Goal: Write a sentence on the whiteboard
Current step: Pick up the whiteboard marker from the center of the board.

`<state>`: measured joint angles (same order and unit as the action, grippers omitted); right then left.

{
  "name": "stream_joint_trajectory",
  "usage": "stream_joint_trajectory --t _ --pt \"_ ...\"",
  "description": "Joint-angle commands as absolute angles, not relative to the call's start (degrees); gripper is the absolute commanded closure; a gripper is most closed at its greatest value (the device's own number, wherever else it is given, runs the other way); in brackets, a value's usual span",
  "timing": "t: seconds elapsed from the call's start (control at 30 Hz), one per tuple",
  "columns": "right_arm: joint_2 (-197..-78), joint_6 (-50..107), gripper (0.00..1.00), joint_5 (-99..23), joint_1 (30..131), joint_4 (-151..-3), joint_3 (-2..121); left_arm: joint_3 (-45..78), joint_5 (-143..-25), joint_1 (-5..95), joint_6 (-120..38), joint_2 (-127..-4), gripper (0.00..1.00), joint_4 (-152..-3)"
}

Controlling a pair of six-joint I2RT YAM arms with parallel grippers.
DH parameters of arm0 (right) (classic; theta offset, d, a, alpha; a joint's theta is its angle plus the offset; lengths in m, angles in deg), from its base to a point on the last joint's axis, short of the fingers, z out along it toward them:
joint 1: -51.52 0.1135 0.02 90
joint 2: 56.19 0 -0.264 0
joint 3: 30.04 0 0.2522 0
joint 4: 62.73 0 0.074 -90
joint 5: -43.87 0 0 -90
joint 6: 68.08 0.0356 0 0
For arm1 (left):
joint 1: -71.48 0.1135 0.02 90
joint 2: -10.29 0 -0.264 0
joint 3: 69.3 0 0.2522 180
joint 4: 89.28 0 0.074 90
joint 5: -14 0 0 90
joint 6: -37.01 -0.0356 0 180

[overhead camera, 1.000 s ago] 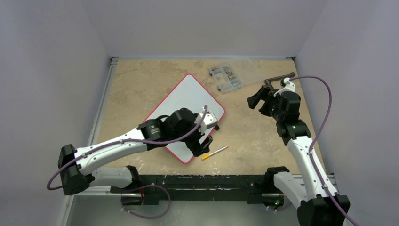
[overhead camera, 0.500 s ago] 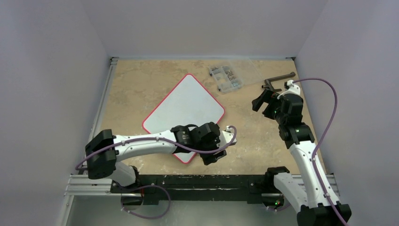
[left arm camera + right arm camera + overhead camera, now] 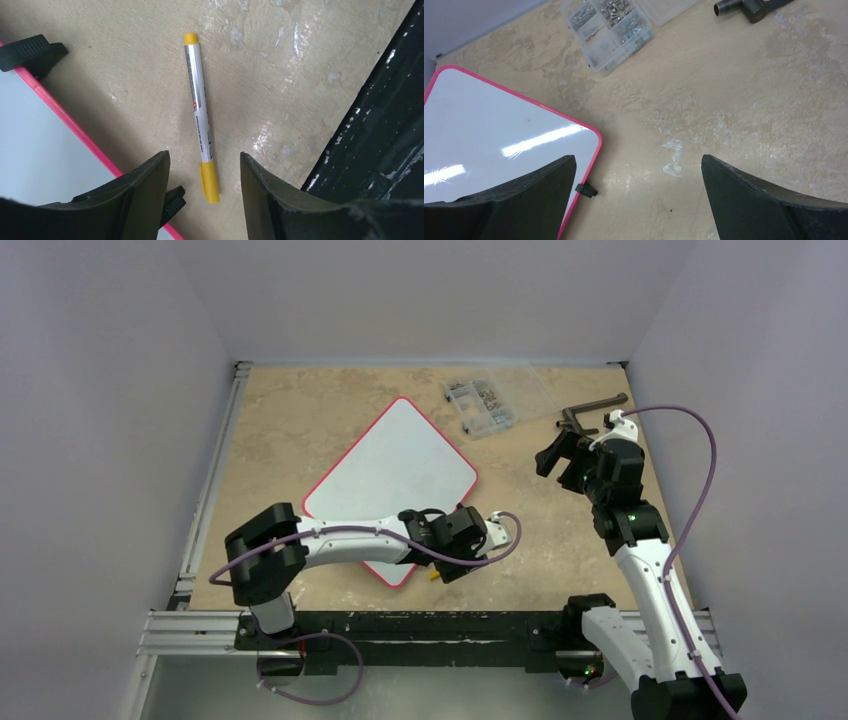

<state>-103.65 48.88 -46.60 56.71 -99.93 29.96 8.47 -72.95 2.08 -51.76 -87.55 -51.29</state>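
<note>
left gripper half open, empty, over yellow-capped pen beside whiteboard, table's near edge; pen print unreadable. right gripper spread, empty.

Silver pen with yellow ends lying flat on a mottled beige table, its near end between the half-open fingers of the left gripper, clear of both, red-rimmed whiteboard with black tabs at left, black rail at right
</note>
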Motion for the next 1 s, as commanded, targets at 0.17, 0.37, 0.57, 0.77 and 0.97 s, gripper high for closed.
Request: stream_joint_trajectory --t 0.17,0.37,0.57,0.77,0.97 --pt "-102.26 48.51 0.01 -44.73 56.7 -100.21 31.86 10.72 -72.74 2.02 -52.6 -91.81 0.56 -53.67" --pt "-102.15 48.44 0.01 -45.09 56.69 -100.65 31.79 10.59 -74.1 2.05 -52.18 -94.52 0.73 -53.88" --pt "-102.0 48.44 0.01 -45.35 56.64 -101.95 32.39 10.29 -74.51 2.05 -52.01 -95.83 0.81 -54.8" --pt "-101.74 48.21 0.01 -41.28 56.63 -103.09 34.22 11.02 -71.25 2.12 -50.19 -89.28 1.0 -52.53" --pt "-99.6 48.1 0.01 -33.24 56.65 -101.99 35.56 12.69 -68.27 2.97 -50.79 -77.37 1.0 -47.81"
